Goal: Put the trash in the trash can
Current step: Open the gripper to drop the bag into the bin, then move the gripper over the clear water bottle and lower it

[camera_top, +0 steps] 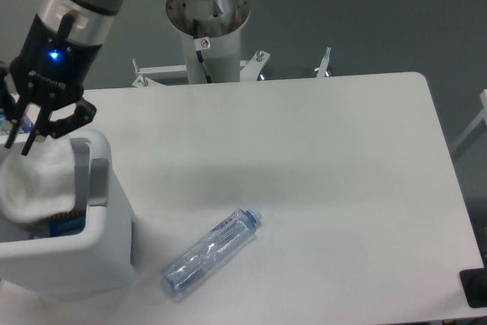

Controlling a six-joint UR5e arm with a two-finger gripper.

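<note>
- Bottle (211,251) lies flat near the table's (342,188) front edge, just right of the bin (72,256); long axis diagonal, cap end toward far right, base toward near left.
- Open tabletop to its right and beyond, out to the right and far edges.
- Wad (34,184), blurred, sits in the bin's opening, w/ the bin at the table's left edge.
- Gripper (29,138) above the wad, fingers spread, holding nothing; can't tell if it touches the wad.
</note>
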